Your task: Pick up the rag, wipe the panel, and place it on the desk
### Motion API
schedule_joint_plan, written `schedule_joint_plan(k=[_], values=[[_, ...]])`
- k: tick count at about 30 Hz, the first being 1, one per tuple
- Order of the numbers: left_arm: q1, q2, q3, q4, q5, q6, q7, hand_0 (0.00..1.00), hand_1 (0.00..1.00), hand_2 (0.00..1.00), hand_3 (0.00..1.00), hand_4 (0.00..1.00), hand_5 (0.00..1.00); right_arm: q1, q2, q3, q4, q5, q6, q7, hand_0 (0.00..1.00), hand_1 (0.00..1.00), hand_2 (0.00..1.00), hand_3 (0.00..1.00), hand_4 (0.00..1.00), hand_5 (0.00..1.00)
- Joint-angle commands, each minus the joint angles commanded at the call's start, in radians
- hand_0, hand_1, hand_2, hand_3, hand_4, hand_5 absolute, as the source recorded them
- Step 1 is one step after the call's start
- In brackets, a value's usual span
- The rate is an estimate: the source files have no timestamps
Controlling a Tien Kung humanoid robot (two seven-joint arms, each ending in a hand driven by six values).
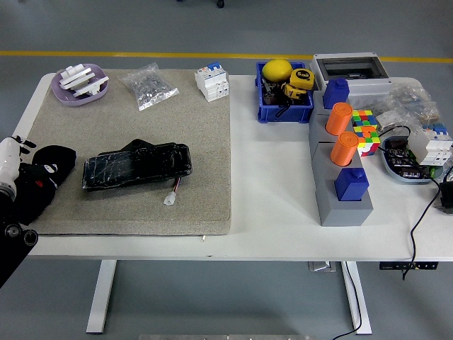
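The black panel [137, 164] lies lengthwise left to right at centre-left, right end slightly higher. At the left edge, the left hand [28, 180] is open just above the black rag [51, 166].

Only the left arm shows, a matte black limb [13, 244] coming in at the lower left corner, built of bulky rounded segments with a small round knob-like fitting on its outer side. Above it sits a glossy white rounded cover piece [7, 161] at the wrist, bright against the dark casing. The left hand [35, 177] beyond it is white with dark fingertips, and its finger detail is hard to make out.
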Motion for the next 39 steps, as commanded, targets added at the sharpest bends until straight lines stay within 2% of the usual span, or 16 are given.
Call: schedule_joint_plan(k=[8,13,17,22,25,26,31,33,36,39], values=[[0.000,0.020,-0.019,-0.022,-0.003,-0.005,0.004,0.355,0.628,0.708,0.718,0.985,0.423,0.001,0.000,0.001,0.000,-0.001,0.000,-0.002,0.710,0.497,0.632,0.616,0.998,0.554],[0.017,0.029,-0.041,-0.093,-0.032,-0.013,0.009,0.353,0.628,0.710,0.720,0.998,0.440,-0.001,-0.001,0.015,0.000,-0.013,-0.003,-0.006,0.710,0.496,0.632,0.617,0.998,0.554],[0.040,0.020,-0.081,-0.170,-0.033,-0.005,0.005,0.351,0.628,0.708,0.722,0.998,0.452,-0.001,0.002,0.021,0.000,-0.020,-0.004,-0.006,0.709,0.496,0.632,0.617,0.998,0.554],[0.082,-0.012,-0.138,-0.273,-0.052,0.016,-0.022,0.354,0.627,0.705,0.722,0.998,0.455,-0.003,0.006,0.008,0.000,-0.011,-0.003,-0.004,0.710,0.496,0.632,0.617,0.998,0.554],[0.106,-0.045,-0.169,-0.320,-0.056,0.028,-0.033,0.354,0.627,0.705,0.722,0.998,0.455,-0.008,0.008,0.015,0.000,-0.016,-0.002,-0.008,0.710,0.496,0.632,0.617,0.998,0.554],[0.109,-0.051,-0.173,-0.326,-0.057,0.029,-0.034,0.354,0.627,0.705,0.722,0.998,0.455,-0.009,0.008,0.013,0.000,-0.014,-0.002,-0.008,0.710,0.496,0.632,0.617,0.998,0.554],[0.128,-0.126,-0.208,-0.329,-0.061,0.047,-0.054,0.355,0.627,0.702,0.722,0.998,0.459,-0.011,0.010,-0.055,0.000,0.036,0.005,-0.005,0.710,0.496,0.632,0.617,0.998,0.553],[0.131,-0.146,-0.210,-0.327,-0.062,0.050,-0.056,0.355,0.627,0.702,0.722,0.998,0.459,-0.012,0.012,-0.079,0.000,0.051,0.007,-0.005,0.710,0.496,0.632,0.617,0.998,0.553],[0.134,-0.154,-0.202,-0.336,-0.062,0.053,-0.059,0.356,0.627,0.699,0.722,0.998,0.461,-0.014,0.015,-0.090,0.000,0.059,0.009,-0.004,0.711,0.496,0.632,0.617,0.998,0.553],[0.133,-0.150,-0.197,-0.351,-0.070,0.061,-0.069,0.356,0.627,0.699,0.722,0.998,0.461,-0.014,0.018,-0.085,0.000,0.054,0.008,-0.004,0.711,0.496,0.632,0.617,0.998,0.553]])
